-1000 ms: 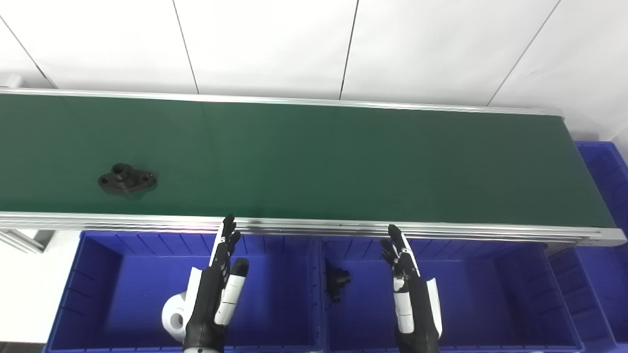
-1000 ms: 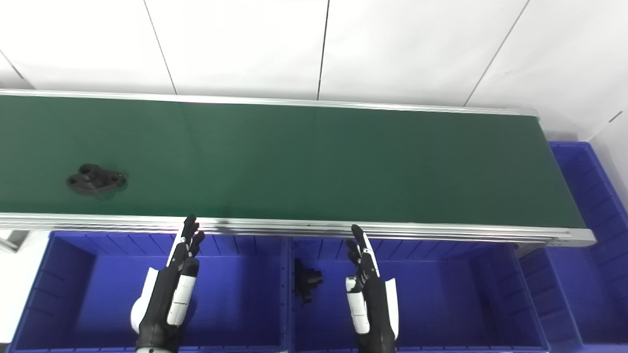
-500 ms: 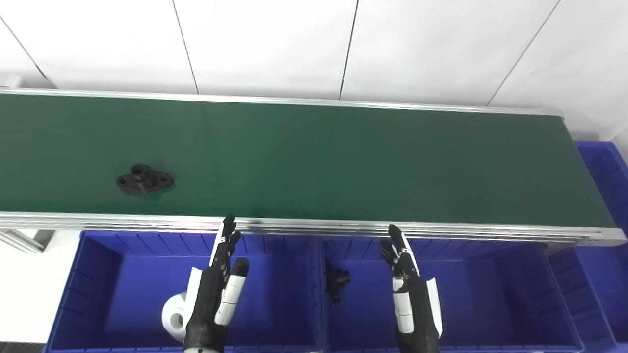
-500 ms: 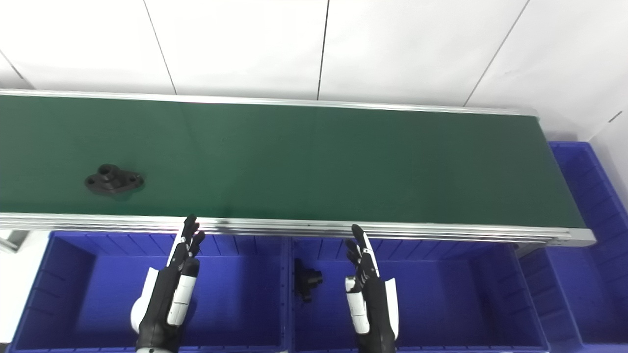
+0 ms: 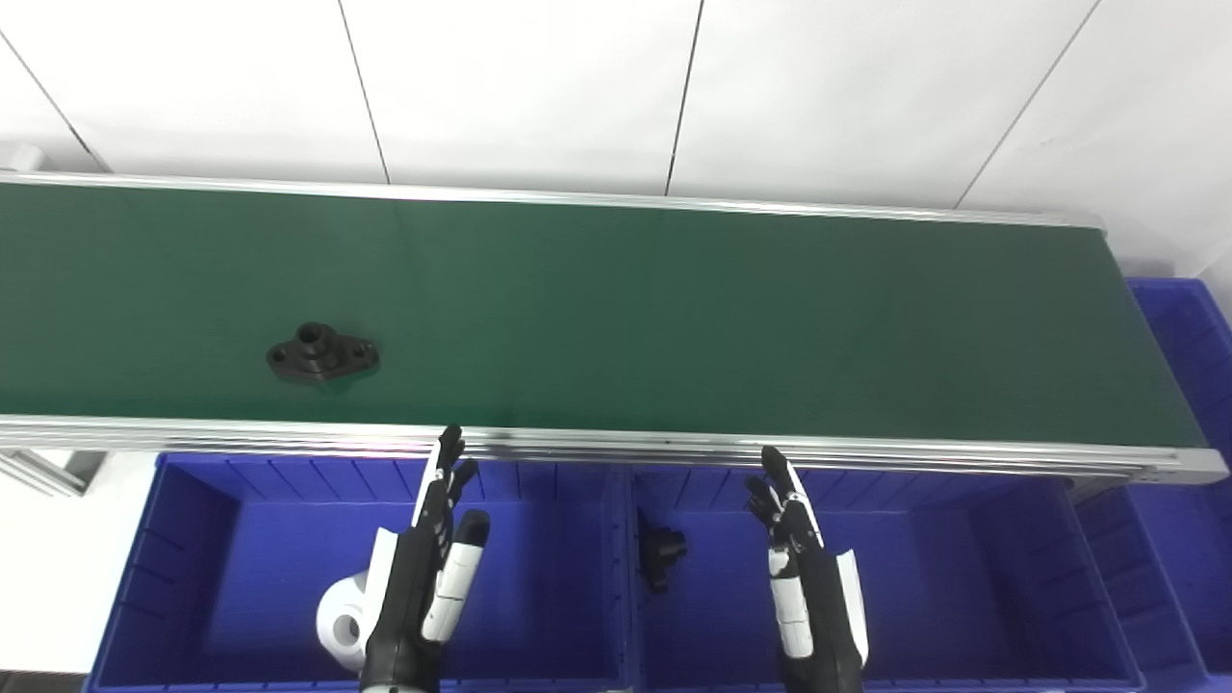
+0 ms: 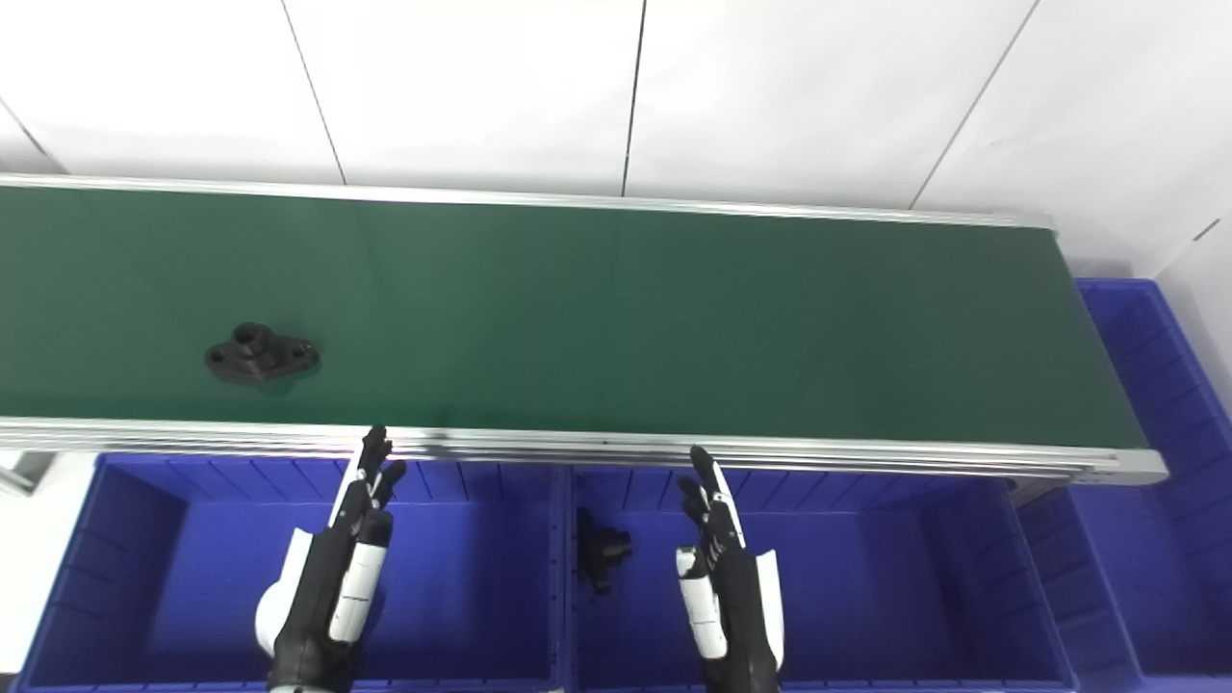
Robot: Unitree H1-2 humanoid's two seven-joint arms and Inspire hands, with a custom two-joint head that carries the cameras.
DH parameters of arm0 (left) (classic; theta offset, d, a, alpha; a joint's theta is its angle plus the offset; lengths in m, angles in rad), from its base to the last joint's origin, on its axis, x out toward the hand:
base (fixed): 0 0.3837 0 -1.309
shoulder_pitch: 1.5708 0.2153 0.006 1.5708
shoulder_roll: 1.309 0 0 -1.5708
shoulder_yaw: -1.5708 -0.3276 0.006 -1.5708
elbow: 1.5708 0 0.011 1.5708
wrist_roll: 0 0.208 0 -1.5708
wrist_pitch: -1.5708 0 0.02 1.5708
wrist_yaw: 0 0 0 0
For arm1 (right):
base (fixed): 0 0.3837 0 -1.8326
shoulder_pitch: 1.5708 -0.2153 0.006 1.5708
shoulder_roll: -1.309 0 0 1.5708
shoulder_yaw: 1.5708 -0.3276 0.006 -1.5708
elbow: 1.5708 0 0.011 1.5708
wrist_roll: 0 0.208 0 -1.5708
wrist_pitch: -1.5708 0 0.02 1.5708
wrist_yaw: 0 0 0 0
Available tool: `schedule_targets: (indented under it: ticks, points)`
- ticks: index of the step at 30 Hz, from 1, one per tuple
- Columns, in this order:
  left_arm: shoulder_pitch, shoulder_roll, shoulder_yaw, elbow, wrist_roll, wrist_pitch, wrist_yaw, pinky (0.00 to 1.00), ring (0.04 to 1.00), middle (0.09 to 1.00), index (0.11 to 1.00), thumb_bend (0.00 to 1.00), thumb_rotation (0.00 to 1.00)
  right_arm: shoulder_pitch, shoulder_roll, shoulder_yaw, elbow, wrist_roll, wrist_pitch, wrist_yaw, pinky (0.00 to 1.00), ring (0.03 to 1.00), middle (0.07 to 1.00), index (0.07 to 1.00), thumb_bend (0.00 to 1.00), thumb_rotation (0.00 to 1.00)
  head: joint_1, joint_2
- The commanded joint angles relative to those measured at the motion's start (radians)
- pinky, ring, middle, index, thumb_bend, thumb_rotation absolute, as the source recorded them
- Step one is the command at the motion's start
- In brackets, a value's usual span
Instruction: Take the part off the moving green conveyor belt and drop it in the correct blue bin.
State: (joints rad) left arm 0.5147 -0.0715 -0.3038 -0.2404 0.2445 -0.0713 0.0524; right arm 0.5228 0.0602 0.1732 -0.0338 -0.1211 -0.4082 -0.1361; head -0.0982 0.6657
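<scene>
A black flanged part [image 5: 321, 352] lies on the green conveyor belt [image 5: 674, 318], left of centre and near the front edge. My left hand [image 5: 423, 587] is open and empty, fingers straight, held over the left blue bin [image 5: 221, 577]. It is below and to the right of the part. My right hand [image 5: 804, 587] is open and empty over the middle blue bin [image 5: 962, 597]. A white ring-shaped part [image 5: 339, 626] lies in the left bin, partly hidden by my left hand. A small black part [image 5: 660, 556] lies in the middle bin.
The belt's silver front rail [image 5: 616, 443] runs between the bins and the belt. Another blue bin [image 5: 1189, 404] stands at the belt's right end. A white tiled wall [image 5: 616, 87] is behind the belt.
The black flanged part has travelled to the right along the belt. Both hands have stayed nearly still.
</scene>
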Motion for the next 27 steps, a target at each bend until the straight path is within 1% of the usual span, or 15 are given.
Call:
schedule_targets:
  ticks: [1, 2, 3, 5, 6, 9, 12, 14, 18, 20, 22, 23, 24, 27]
  points:
    - [0.0, -0.049, -0.044, 0.015, 0.027, -0.061, 0.024, 0.98, 0.933, 1.0, 1.0, 0.68, 1.0, -0.009, -0.007, -0.004, -0.006, 0.026, -0.061, 0.005, 0.95, 0.94, 0.982, 0.99, 0.77, 0.91, 0.021, -0.022]
    - [-0.003, -0.052, -0.046, 0.029, 0.033, -0.073, 0.029, 0.98, 0.931, 1.0, 1.0, 0.67, 1.0, -0.013, -0.014, -0.004, 0.0, 0.029, -0.061, 0.004, 0.95, 0.941, 0.983, 0.993, 0.77, 0.9, 0.038, -0.041]
    - [-0.006, -0.054, -0.048, 0.04, 0.037, -0.082, 0.034, 0.97, 0.929, 1.0, 1.0, 0.67, 1.0, -0.016, -0.019, -0.004, 0.004, 0.03, -0.061, 0.003, 0.95, 0.943, 0.987, 0.997, 0.77, 0.9, 0.041, -0.044]
    - [-0.014, -0.057, -0.051, 0.064, 0.046, -0.102, 0.042, 0.94, 0.928, 1.0, 1.0, 0.66, 1.0, -0.024, -0.033, -0.004, 0.015, 0.039, -0.061, 0.003, 0.95, 0.945, 0.99, 0.998, 0.75, 0.89, 0.058, -0.066]
    - [-0.016, -0.058, -0.052, 0.073, 0.048, -0.11, 0.044, 0.91, 0.93, 1.0, 1.0, 0.65, 1.0, -0.028, -0.038, -0.004, 0.02, 0.045, -0.061, 0.004, 0.95, 0.946, 0.989, 0.997, 0.74, 0.88, 0.062, -0.07]
    - [-0.024, -0.062, -0.056, 0.096, 0.056, -0.125, 0.05, 0.87, 0.923, 1.0, 1.0, 0.64, 0.99, -0.035, -0.052, -0.005, 0.028, 0.052, -0.061, 0.002, 0.95, 0.941, 0.985, 0.996, 0.73, 0.87, 0.081, -0.085]
    - [-0.03, -0.067, -0.061, 0.109, 0.068, -0.128, 0.055, 0.84, 0.917, 1.0, 1.0, 0.63, 0.99, -0.04, -0.06, -0.009, 0.026, 0.056, -0.062, -0.001, 0.94, 0.934, 0.973, 0.981, 0.75, 0.86, 0.095, -0.09]
    - [-0.033, -0.074, -0.062, 0.119, 0.075, -0.13, 0.061, 0.83, 0.909, 1.0, 1.0, 0.63, 0.98, -0.043, -0.068, -0.011, 0.008, 0.028, -0.062, -0.018, 0.92, 0.927, 0.967, 0.959, 0.75, 0.84, 0.106, -0.094]
    - [-0.042, -0.085, -0.066, 0.135, 0.082, -0.136, 0.068, 0.84, 0.907, 1.0, 1.0, 0.6, 0.96, -0.045, -0.084, -0.012, -0.051, -0.026, -0.061, -0.048, 0.9, 0.911, 0.949, 0.96, 0.75, 0.8, 0.115, -0.1]
    - [-0.043, -0.089, -0.066, 0.135, 0.083, -0.133, 0.07, 0.85, 0.909, 1.0, 1.0, 0.59, 0.97, -0.047, -0.091, -0.014, -0.086, -0.078, -0.061, -0.071, 0.88, 0.902, 0.94, 0.969, 0.77, 0.76, 0.114, -0.098]
    - [-0.045, -0.09, -0.068, 0.133, 0.082, -0.13, 0.071, 0.84, 0.907, 1.0, 1.0, 0.58, 0.96, -0.052, -0.09, -0.029, -0.123, -0.144, -0.06, -0.083, 0.86, 0.88, 0.926, 0.989, 0.79, 0.71, 0.108, -0.095]
    - [-0.045, -0.089, -0.068, 0.131, 0.079, -0.127, 0.069, 0.85, 0.91, 1.0, 1.0, 0.58, 0.96, -0.06, -0.09, -0.037, -0.148, -0.162, -0.048, -0.077, 0.86, 0.872, 0.921, 0.997, 0.82, 0.64, 0.108, -0.095]
    - [-0.046, -0.088, -0.068, 0.131, 0.077, -0.126, 0.069, 0.85, 0.911, 1.0, 1.0, 0.59, 0.96, -0.07, -0.089, -0.045, -0.17, -0.18, -0.031, -0.072, 0.86, 0.869, 0.92, 0.998, 0.84, 0.62, 0.099, -0.094]
    - [-0.05, -0.087, -0.066, 0.134, 0.071, -0.129, 0.069, 0.84, 0.911, 1.0, 1.0, 0.59, 0.96, -0.116, -0.088, -0.069, -0.252, -0.252, 0.077, -0.043, 0.87, 0.874, 0.926, 1.0, 0.88, 0.57, 0.088, -0.093]
